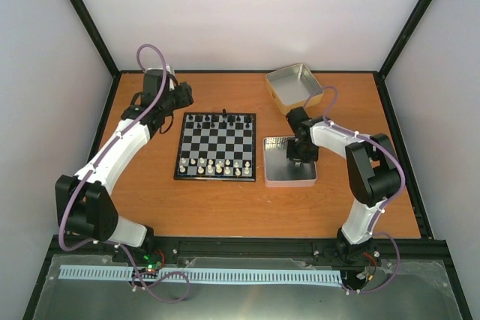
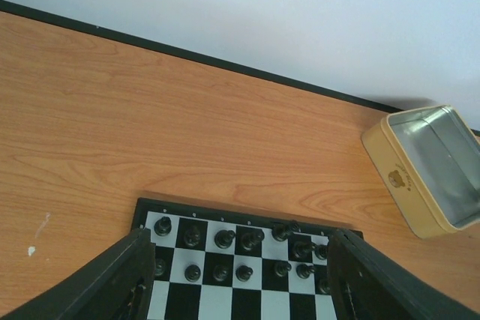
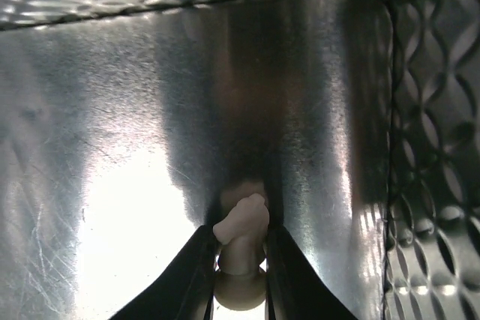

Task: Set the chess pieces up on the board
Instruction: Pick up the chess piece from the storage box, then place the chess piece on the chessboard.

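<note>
The board (image 1: 218,145) lies at the table's middle, with black pieces on its far rows and several cream-white chess pieces (image 1: 217,166) on its near rows. My right gripper (image 1: 298,160) reaches down into a flat metal tin (image 1: 277,174) right of the board. In the right wrist view it (image 3: 240,264) is shut on a cream-white knight-like chess piece (image 3: 241,230) that rests on the tin's floor. My left gripper (image 1: 182,97) hovers open over the table beyond the board's far left corner. In the left wrist view its fingers (image 2: 112,282) frame the board's (image 2: 150,206) black rows with nothing between them.
A deeper cream-sided tin (image 1: 294,86) stands at the back right, and the left wrist view shows this tin (image 2: 431,166) too. Embossed tin walls (image 3: 431,148) close in on the right gripper. A black frame edges the orange table (image 1: 225,207).
</note>
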Controlling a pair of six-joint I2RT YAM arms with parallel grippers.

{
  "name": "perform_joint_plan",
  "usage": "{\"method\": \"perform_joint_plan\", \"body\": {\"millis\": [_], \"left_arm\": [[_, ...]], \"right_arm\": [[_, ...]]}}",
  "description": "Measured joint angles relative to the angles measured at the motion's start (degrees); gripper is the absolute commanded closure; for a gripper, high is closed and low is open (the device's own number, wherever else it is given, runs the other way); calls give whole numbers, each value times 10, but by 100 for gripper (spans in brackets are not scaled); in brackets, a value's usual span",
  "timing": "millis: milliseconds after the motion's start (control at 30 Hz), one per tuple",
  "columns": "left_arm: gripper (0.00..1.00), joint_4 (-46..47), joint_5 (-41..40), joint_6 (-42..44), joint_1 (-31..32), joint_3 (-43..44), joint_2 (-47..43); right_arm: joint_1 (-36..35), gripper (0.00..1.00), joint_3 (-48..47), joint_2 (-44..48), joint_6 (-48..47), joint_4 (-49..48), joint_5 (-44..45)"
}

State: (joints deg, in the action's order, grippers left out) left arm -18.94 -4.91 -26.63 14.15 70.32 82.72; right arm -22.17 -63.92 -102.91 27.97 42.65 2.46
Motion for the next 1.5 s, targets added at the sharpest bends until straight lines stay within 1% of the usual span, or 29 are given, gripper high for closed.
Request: {"method": "perform_joint_plan", "body": {"millis": [67,133,233,333,500,600,700,767,833,900,1033,1100,1200,1267,1400,1433,1500], "left_arm": [[36,0,13,-2,0,-7,-9],[33,0,34,-5,0,-14,-17],[32,0,94,-10,0,-29,-33],[30,0,187,-14,-1,-35,-40],[30,-3,347,-40,-1,-36,-27],[30,-6,449,-71,0,-36,3],[31,-17,533,-96,2,-37,37],[32,-27,577,-108,3,-45,55],[37,-31,613,-119,5,-61,61],[44,-37,643,-131,8,-76,64],[55,-43,680,-146,20,-89,72],[60,-47,690,-150,24,-92,72],[71,-51,700,-153,26,-95,72],[76,-50,706,-156,26,-99,72],[77,-49,707,-160,26,-104,72],[76,-49,708,-160,26,-106,72],[68,-49,710,-160,26,-106,72]], "right_arm": [[0,88,3,5,-8,-6,-2],[0,87,3,14,-18,-14,-5],[-1,86,3,44,-37,-35,-26],[-9,84,3,85,-58,-66,-58],[-51,84,1,137,-81,-129,-125],[-89,84,1,153,-90,-166,-162],[-127,84,1,157,-96,-197,-194],[-150,84,1,157,-101,-215,-212],[-171,84,-1,157,-109,-225,-227],[-188,84,-5,157,-119,-229,-236],[-213,84,-22,156,-140,-230,-241],[-222,84,-32,156,-151,-229,-240],[-232,84,-45,155,-163,-224,-238],[-235,84,-49,152,-168,-217,-237],[-237,85,-52,140,-174,-210,-235],[-238,85,-53,137,-175,-208,-235],[-238,85,-57,130,-177,-202,-229]]}}
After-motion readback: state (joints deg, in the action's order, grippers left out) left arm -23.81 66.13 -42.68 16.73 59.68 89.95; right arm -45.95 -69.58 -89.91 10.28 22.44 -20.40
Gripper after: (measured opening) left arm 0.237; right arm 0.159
